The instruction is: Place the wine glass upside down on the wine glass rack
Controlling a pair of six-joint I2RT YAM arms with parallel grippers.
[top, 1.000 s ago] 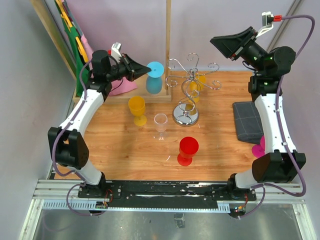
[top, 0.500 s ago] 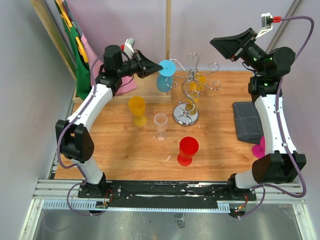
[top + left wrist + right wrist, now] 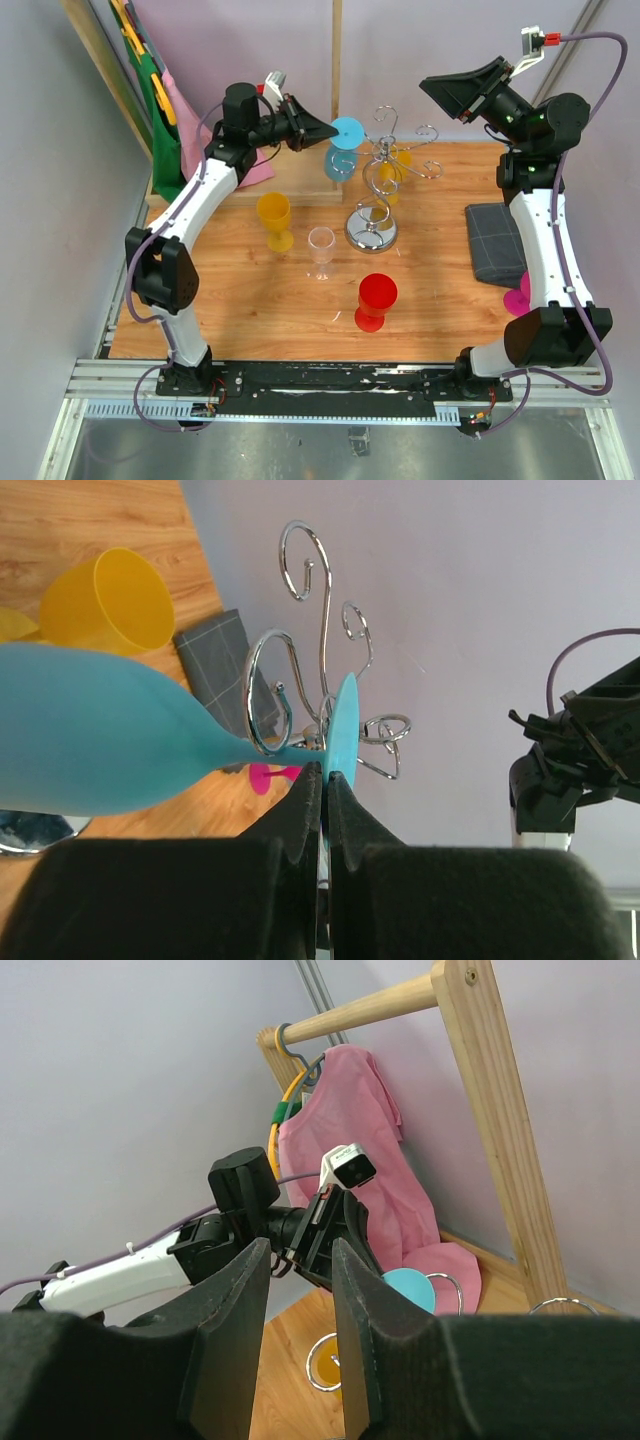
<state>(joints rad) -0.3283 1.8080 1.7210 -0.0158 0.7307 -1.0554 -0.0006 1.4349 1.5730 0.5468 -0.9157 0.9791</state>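
My left gripper [image 3: 327,128] is shut on the rim of the round foot of a light blue wine glass [image 3: 338,160] and holds it upside down in the air, just left of the chrome wine glass rack [image 3: 381,180]. In the left wrist view the jaws [image 3: 325,776] pinch the foot, the blue bowl [image 3: 90,735] fills the left, and the stem crosses a curled rack arm [image 3: 268,695]; I cannot tell if they touch. An orange glass [image 3: 397,163] stands on the table behind the rack. My right gripper [image 3: 430,83] is open and empty, raised high at the back right [image 3: 300,1290].
On the table stand a yellow glass [image 3: 274,220], a clear glass [image 3: 321,248] and a red glass [image 3: 376,300]. A grey cloth [image 3: 495,243] and a pink glass [image 3: 517,296] lie at the right. A wooden frame [image 3: 336,60] with a pink garment [image 3: 350,1130] stands behind.
My left arm has swung to the right with the blue glass, bringing it from the wooden post to the rack's left arms. The right arm has not moved.
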